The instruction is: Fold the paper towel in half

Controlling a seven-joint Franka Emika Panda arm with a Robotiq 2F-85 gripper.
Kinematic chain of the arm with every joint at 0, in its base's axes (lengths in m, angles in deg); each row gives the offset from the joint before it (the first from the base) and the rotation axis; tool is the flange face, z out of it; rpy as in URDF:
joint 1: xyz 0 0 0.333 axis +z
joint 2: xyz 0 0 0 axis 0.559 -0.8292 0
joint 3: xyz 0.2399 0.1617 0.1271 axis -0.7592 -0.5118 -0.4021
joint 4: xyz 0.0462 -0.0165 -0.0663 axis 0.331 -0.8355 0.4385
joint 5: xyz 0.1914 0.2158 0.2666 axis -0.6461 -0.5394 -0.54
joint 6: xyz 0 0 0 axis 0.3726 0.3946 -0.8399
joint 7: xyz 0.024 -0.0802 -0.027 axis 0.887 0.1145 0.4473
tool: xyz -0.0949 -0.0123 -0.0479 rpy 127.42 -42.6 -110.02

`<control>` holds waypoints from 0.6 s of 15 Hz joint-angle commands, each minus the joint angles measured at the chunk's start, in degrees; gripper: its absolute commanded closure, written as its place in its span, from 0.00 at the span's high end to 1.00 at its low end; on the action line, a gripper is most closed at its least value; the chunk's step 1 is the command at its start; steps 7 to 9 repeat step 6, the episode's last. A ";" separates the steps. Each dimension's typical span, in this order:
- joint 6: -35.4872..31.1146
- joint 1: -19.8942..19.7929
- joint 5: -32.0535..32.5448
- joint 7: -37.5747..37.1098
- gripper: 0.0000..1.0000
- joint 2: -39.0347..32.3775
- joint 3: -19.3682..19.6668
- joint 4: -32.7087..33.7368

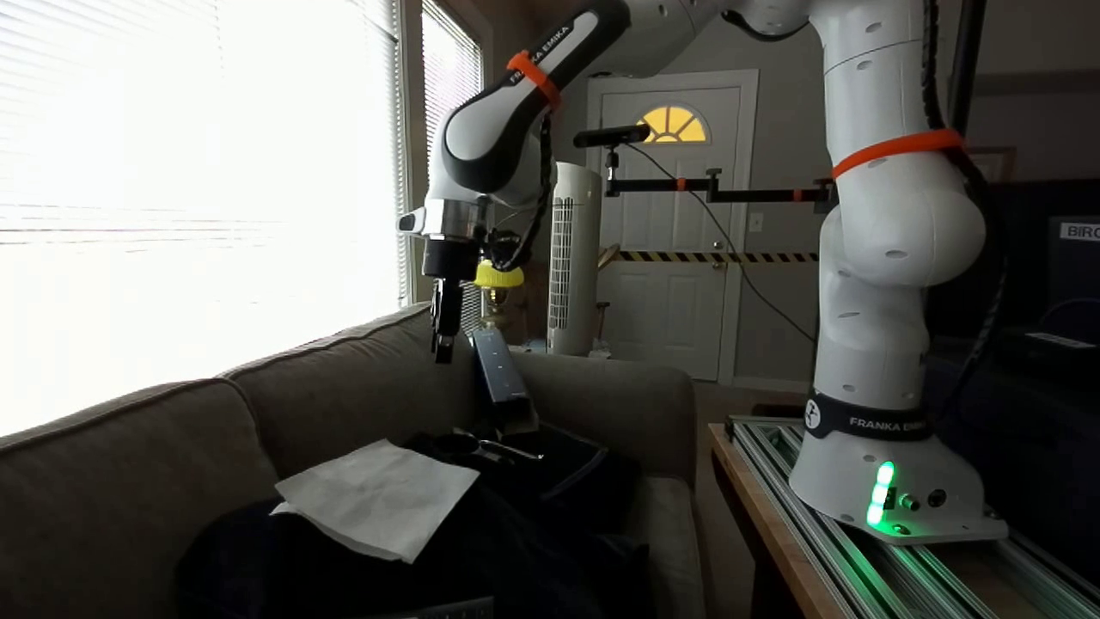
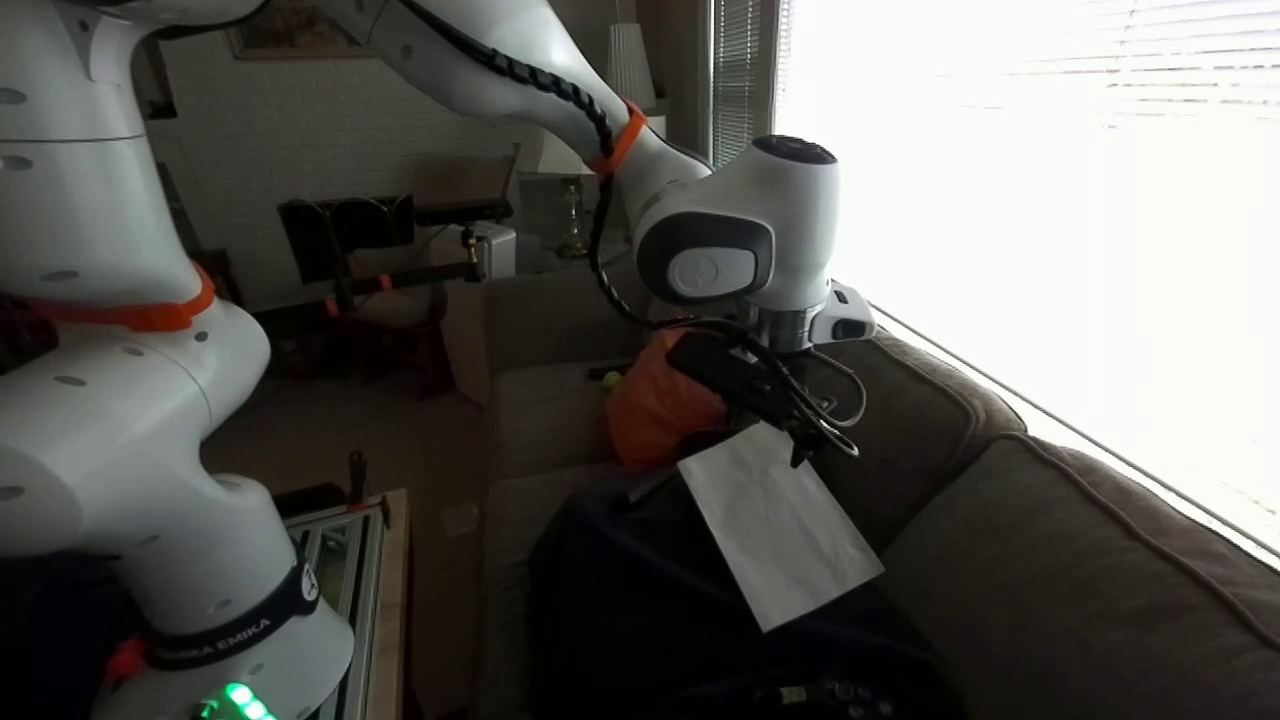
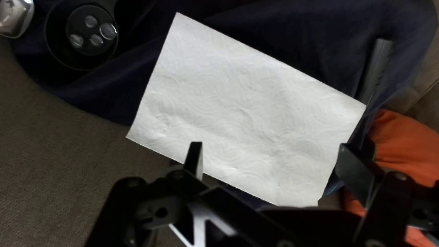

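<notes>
The paper towel (image 1: 378, 499) is a white, slightly creased sheet lying on dark blue cloth on the couch. It also shows in an exterior view (image 2: 780, 530) and fills the middle of the wrist view (image 3: 247, 103), where it looks longer than wide. In an exterior view a lower edge shows under its left corner; I cannot tell whether it is a second layer. My gripper (image 1: 443, 351) is above the couch, apart from the towel, pointing down. It also shows in an exterior view (image 2: 800, 455). In the wrist view its fingers (image 3: 270, 146) are wide apart with nothing between them.
A round black pan (image 3: 81, 34) and a shiny metal thing (image 3: 15, 19) lie beside the towel. A dark bar (image 3: 375, 68) and an orange bag (image 2: 665, 405) are at the opposite end. The couch backrest (image 1: 352, 387) and a grey box (image 1: 500, 370) stand nearby.
</notes>
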 commanded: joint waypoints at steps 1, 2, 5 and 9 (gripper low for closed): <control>0.28 3.25 -0.69 0.58 1.00 0.34 3.83 -0.12; 0.30 3.32 -0.83 0.75 1.00 0.47 4.18 -0.27; 0.31 3.63 -0.94 0.75 1.00 0.47 4.28 -0.37; 0.31 3.72 -0.97 0.75 1.00 0.47 4.27 -0.37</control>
